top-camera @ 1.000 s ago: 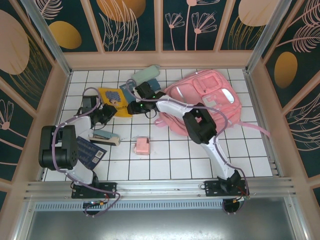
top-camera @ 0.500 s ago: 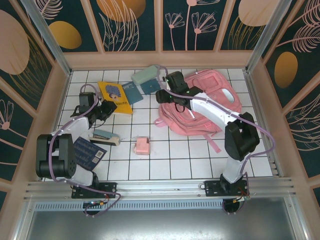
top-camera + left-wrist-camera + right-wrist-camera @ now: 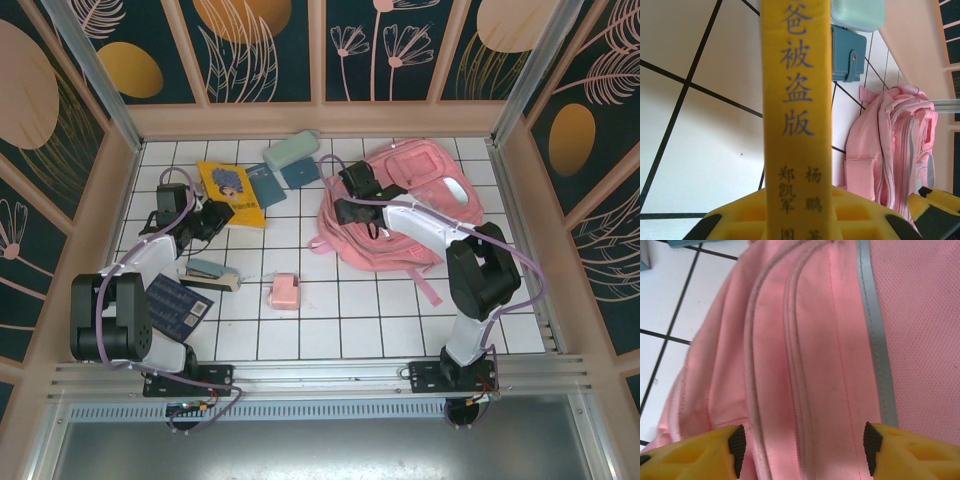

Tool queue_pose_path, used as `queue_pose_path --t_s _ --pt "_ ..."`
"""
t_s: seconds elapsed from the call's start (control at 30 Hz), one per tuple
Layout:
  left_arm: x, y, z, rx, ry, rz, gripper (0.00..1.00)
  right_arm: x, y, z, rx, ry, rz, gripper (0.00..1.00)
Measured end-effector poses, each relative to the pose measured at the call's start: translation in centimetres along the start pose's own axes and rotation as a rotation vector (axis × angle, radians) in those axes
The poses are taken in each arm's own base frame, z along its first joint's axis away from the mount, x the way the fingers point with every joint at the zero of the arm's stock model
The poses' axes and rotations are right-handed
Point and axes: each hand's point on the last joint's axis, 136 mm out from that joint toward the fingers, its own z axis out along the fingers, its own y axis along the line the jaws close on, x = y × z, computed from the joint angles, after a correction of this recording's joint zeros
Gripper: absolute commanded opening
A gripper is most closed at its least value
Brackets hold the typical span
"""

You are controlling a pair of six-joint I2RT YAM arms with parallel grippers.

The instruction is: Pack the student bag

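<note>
The left jaws are clamping the yellow book (image 3: pixel 797 100) by its spine, at the far left of the counter (image 3: pixel 350 322), while the right jaws are hanging apart just above the bag (image 3: pixel 425 215), holding nothing. The bag is lying flat at the far right of the counter, well apart from the book. Its zip (image 3: pixel 790 345) is looking shut under the right jaws, so the book may be arriving with no mouth to enter. The soft fabric is inviting a bad pinch, where the right jaws would be catching a loose fold and dragging the whole bag instead of parting it. The book, gripped on a thin edge, is likely to be pivoting or slipping once lifted. Swinging it across could be knocking the blue case (image 3: pixel 266 186) just beside it.
</note>
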Motion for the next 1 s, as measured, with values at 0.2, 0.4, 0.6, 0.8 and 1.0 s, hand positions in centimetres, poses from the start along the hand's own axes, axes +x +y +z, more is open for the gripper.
queue_pose_path --t_s 0.2,0.4,0.6,0.8,1.0 --pt "0.1 0.0 0.0 -0.001 0.004 -0.002 0.0 1.4 -0.5 0.6 0.013 0.03 -0.007 0.61" --pt "0.1 0.0 0.0 -0.001 0.005 -0.002 0.0 3.1 -0.8 1.7 0.028 0.067 -0.017 0.49" --pt "0.2 0.0 0.0 0.002 0.007 -0.003 0.0 3.3 -1.1 1.9 0.043 0.065 -0.023 0.21" --pt "0.1 0.0 0.0 0.002 0.007 -0.008 0.0 2.9 -1.1 1.8 0.05 0.062 -0.003 0.0" --pt "-0.2 -0.7 0.0 0.029 -0.003 -0.025 0.0 1.1 -1.1 0.7 0.049 0.052 0.004 0.0"
